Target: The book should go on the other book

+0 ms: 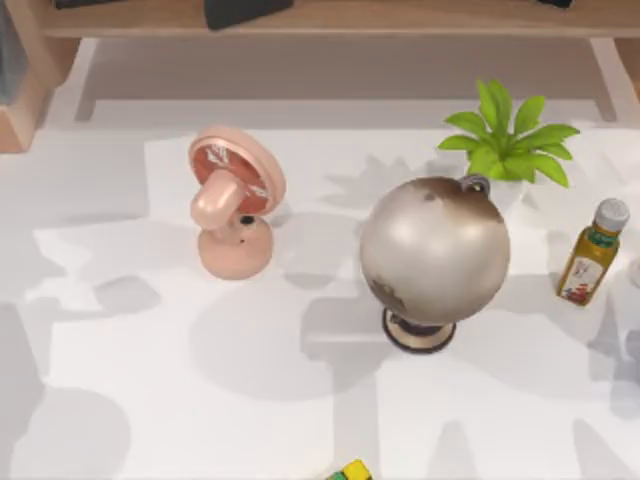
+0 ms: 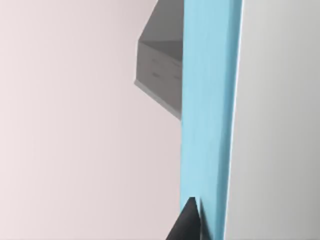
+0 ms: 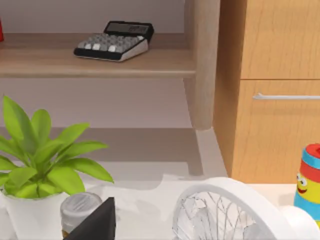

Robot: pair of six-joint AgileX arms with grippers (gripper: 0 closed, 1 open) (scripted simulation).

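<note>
Pinched in the left gripper (image 2: 200,227): a light-blue book (image 2: 207,115), held up off any surface, edge toward the wrist camera, with one dark tip of the jaws pressed flat against its face. Behind the book, a pale wall and a grey cabinet (image 2: 160,75), well apart from it. Down on the white desk (image 1: 150,400), seen from above: a pink fan (image 1: 232,205) left of centre, a pale globe (image 1: 435,250) on a dark round base right of centre, a potted plant (image 1: 510,140) just behind the globe, and a yellow oil bottle (image 1: 592,252) with a grey cap near the right edge. At the near edge, cut off by the frame, a small green-and-yellow object (image 1: 352,470), too little of it visible to name. Along the far side, a wooden shelf (image 1: 400,18). From the right wrist camera: the right gripper (image 3: 97,225) hanging low beside the plant and the bottle's grey cap, jaws impossible to judge as spread or pressed together. Close by, a white fan (image 3: 225,210); farther back, a calculator (image 3: 114,41) lying on the shelf, a wooden drawer front (image 3: 280,100) with a metal handle, and a red, blue and yellow toy (image 3: 309,180) at the picture's edge.
</note>
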